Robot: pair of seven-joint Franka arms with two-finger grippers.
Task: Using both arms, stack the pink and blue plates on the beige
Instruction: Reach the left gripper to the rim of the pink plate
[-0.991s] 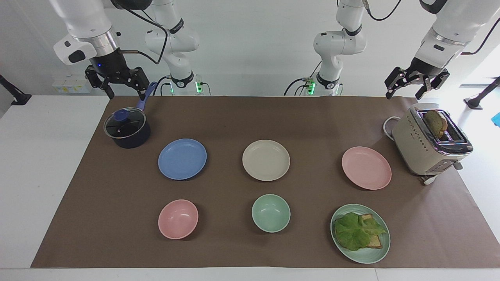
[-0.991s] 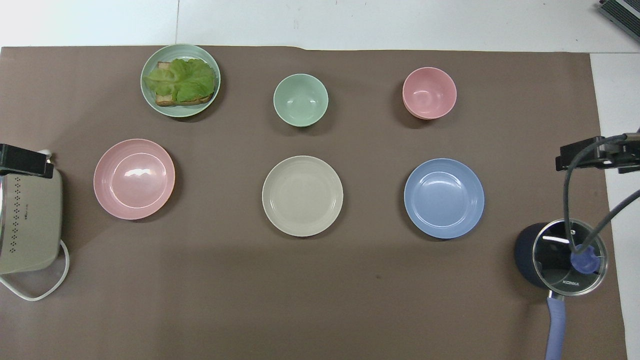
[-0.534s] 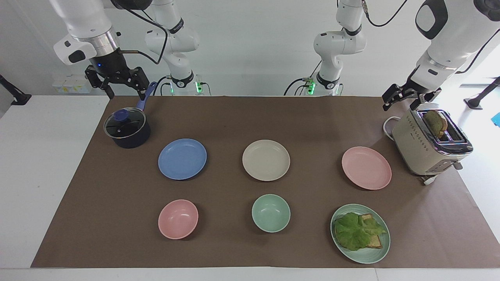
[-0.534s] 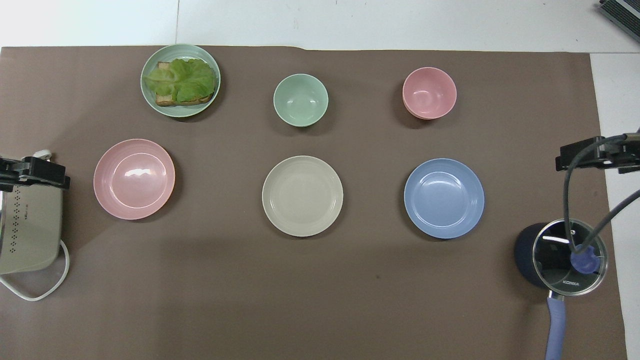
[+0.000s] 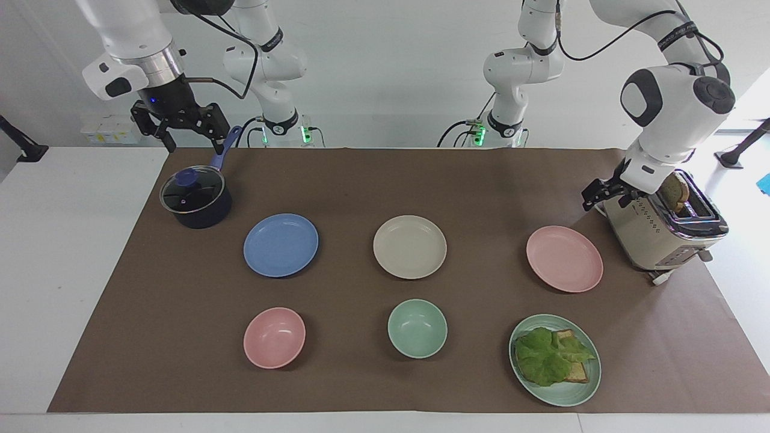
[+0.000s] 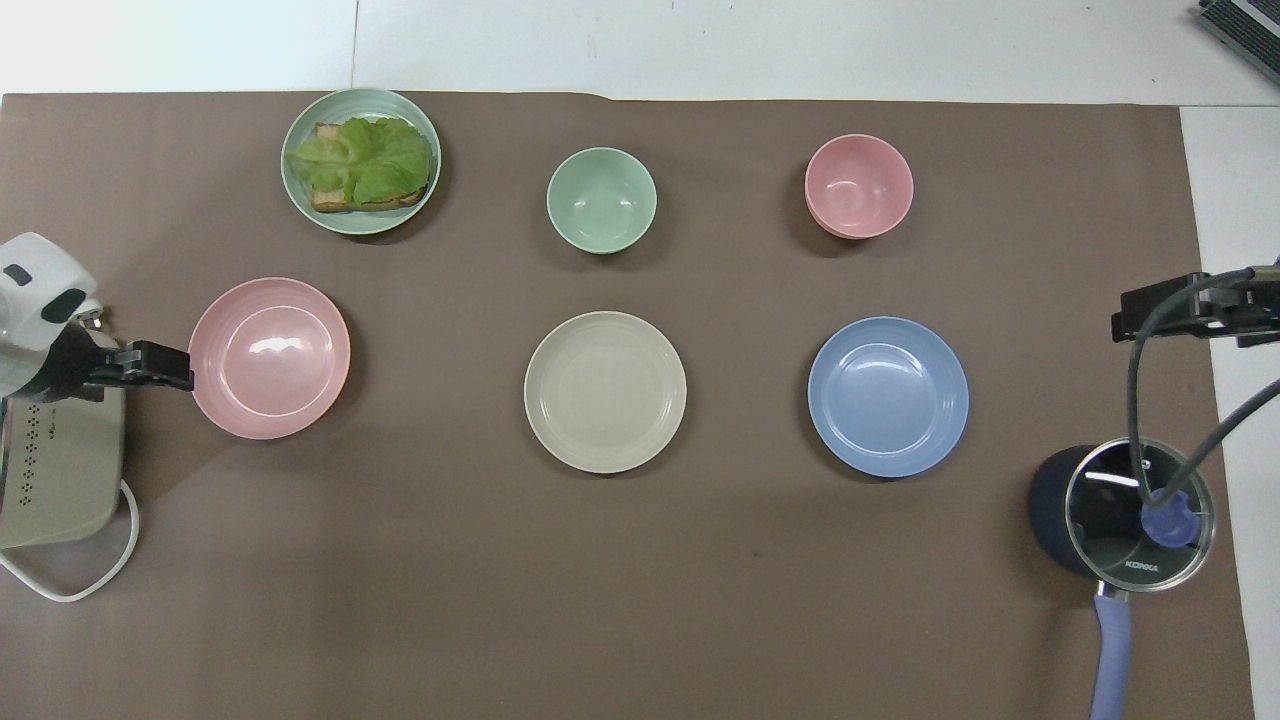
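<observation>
Facing view: left pincer [image 5: 594, 197], apart and empty, low beside toaster [image 5: 662, 234], pink plate [image 5: 564, 258] close by on the worktop, toward beige plate [image 5: 409, 246]. Right pincer [image 5: 180, 127], apart, waiting over pot [image 5: 195, 201], near blue plate [image 5: 280, 245]. Overhead view: left pincer at pink plate's rim, down from above the toaster a second ago; right unmoved.
</observation>
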